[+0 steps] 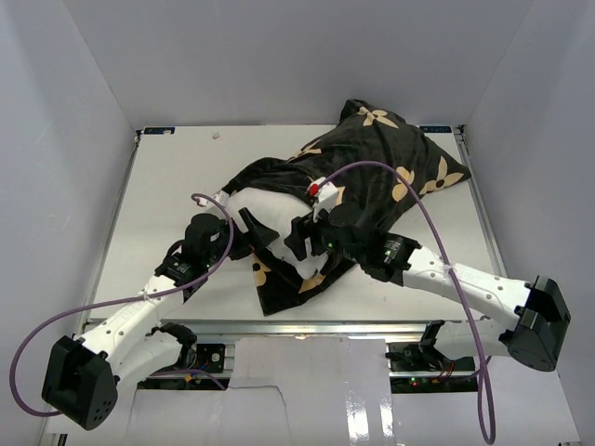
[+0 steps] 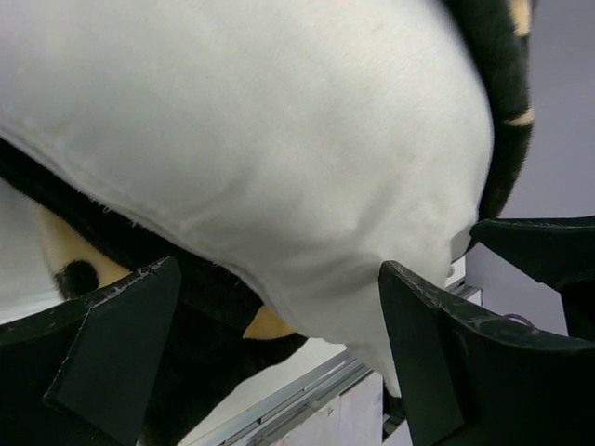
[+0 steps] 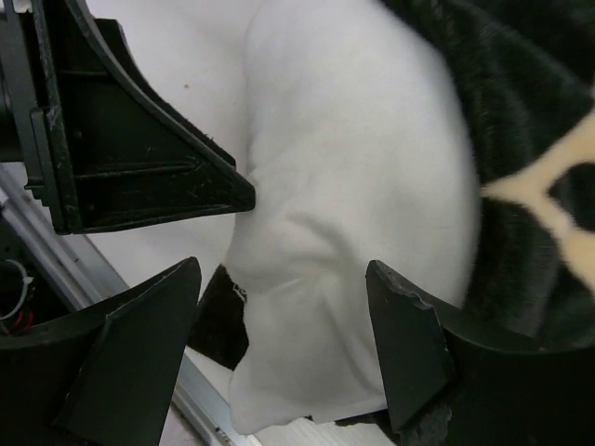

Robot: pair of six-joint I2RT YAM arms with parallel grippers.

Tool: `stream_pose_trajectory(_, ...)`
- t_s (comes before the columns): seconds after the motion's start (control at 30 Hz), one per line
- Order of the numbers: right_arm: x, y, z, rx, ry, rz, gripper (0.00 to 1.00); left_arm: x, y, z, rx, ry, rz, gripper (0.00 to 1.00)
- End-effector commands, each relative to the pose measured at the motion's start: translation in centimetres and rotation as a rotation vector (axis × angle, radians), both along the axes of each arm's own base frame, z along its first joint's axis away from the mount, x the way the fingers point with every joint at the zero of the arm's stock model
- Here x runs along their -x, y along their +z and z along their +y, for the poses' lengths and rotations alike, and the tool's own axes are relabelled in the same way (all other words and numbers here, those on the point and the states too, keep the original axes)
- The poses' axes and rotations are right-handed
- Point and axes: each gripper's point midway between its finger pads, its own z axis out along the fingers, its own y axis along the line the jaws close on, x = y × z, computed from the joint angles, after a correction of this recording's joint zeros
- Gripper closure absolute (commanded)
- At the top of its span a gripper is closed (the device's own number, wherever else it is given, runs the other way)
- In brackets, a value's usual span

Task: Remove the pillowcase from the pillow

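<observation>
The black pillowcase [image 1: 372, 181] with tan flower motifs lies bunched from the table's middle to the far right. The white pillow [image 1: 270, 206] sticks out of its near-left end. My left gripper [image 1: 255, 229] is open around that bare pillow end. In the left wrist view the pillow [image 2: 279, 139] bulges between the gripper's [image 2: 279, 269] spread jaws, with pillowcase [image 2: 186, 297] under it. My right gripper [image 1: 299, 240] is open too. In the right wrist view a pillow corner [image 3: 316, 307] hangs between the gripper's [image 3: 282, 269] jaws, with pillowcase [image 3: 530, 139] to the right.
The two grippers face each other closely; the left one's finger [image 3: 139, 167] shows in the right wrist view. A flap of pillowcase [image 1: 279, 288] lies toward the table's near edge [image 1: 307, 323]. White walls enclose the table.
</observation>
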Motion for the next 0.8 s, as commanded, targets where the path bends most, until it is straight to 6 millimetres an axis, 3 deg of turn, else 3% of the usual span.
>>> stream_pose_trajectory(0.0, -1.8, 4.4, -2.6, 0.041, -0.106, -0.13, 0.22, -1.0, 3.1, -1.1, 0.08, -0.016, -0.115, 0.02)
stream_pose_trajectory(0.07, -2.7, 6.7, -3.7, 0.052, -0.138, -0.195, 0.23, -1.4, 3.6, -1.0, 0.075, -0.001, -0.129, 0.02)
stream_pose_trajectory(0.17, -4.5, 8.4, -4.5, 0.07, -0.144, -0.235, 0.23, -2.1, 2.9, -1.1, 0.055, 0.011, -0.109, 0.02)
stream_pose_trajectory(0.2, -5.1, 10.1, -4.4, 0.05, -0.14, -0.256, 0.23, -2.3, 2.1, -1.3, 0.044, 0.006, -0.083, 0.02)
stream_pose_trajectory(0.27, -7.3, 8.9, -4.6, 0.106, -0.127, -0.242, 0.23, -2.5, 1.4, -1.4, 0.034, 0.014, -0.063, 0.02)
stream_pose_trajectory(0.3, -8.1, 9.5, -4.5, 0.107, -0.129, -0.246, 0.23, -2.7, 0.6, -1.3, 0.024, 0.024, -0.048, 0.02)
stream_pose_trajectory(0.33, -9.5, 8.2, -4.5, 0.141, -0.137, -0.225, 0.23, -2.8, 0.3, -1.2, 0.019, 0.031, -0.043, 0.02)
stream_pose_trajectory(0.43, -11.3, 7.2, -3.0, 0.193, -0.073, -0.239, 0.23, -3.3, -1.1, -1.2, 0.0, 0.051, -0.029, 0.04)
stream_pose_trajectory(0.47, -11.9, 7.0, -2.5, 0.205, -0.068, -0.241, 0.23, -3.7, -1.0, -1.3, 0.005, 0.055, -0.041, 0.13)
stream_pose_trajectory(0.53, -13.5, 6.5, -1.1, 0.239, -0.048, -0.233, 0.23, -4.2, -1.9, -1.4, -0.013, 0.059, -0.03, 0.45)
stream_pose_trajectory(0.57, -14.1, 6.3, -0.5, 0.247, -0.044, -0.229, 0.23, -4.3, -2.0, -1.5, -0.022, 0.052, -0.031, 0.73)
stream_pose_trajectory(0.6, -14.6, 6.1, 0.1, 0.259, -0.028, -0.231, 0.23, -4.4, -1.9, -1.6, -0.026, 0.044, -0.035, 0.93)
stream_pose_trajectory(0.63, -15.8, 5.8, 1.5, 0.271, -0.013, -0.222, 0.24, -4.3, -1.9, -1.5, -0.03, 0.047, -0.032, 1.0)
stream_pose_trajectory(0.67, -16.2, 5.5, 2.5, 0.275, 0.024, -0.215, 0.25, -4.2, -1.9, -1.4, -0.031, 0.047, -0.037, 1.0)
stream_pose_trajectory(0.7, -17.2, 2.7, 3.7, 0.324, 0.052, -0.177, 0.25, -4.0, -2.0, -1.3, -0.035, 0.046, -0.043, 1.0)
stream_pose_trajectory(0.73, -17.9, 4.8, 4.6, 0.308, 0.058, -0.193, 0.26, -3.9, -2.0, -0.9, -0.048, 0.055, -0.045, 1.0)
stream_pose_trajectory(0.77, -18.3, 4.2, 5.4, 0.318, 0.078, -0.177, 0.26, -3.8, -1.4, -0.7, -0.048, 0.061, -0.065, 1.0)
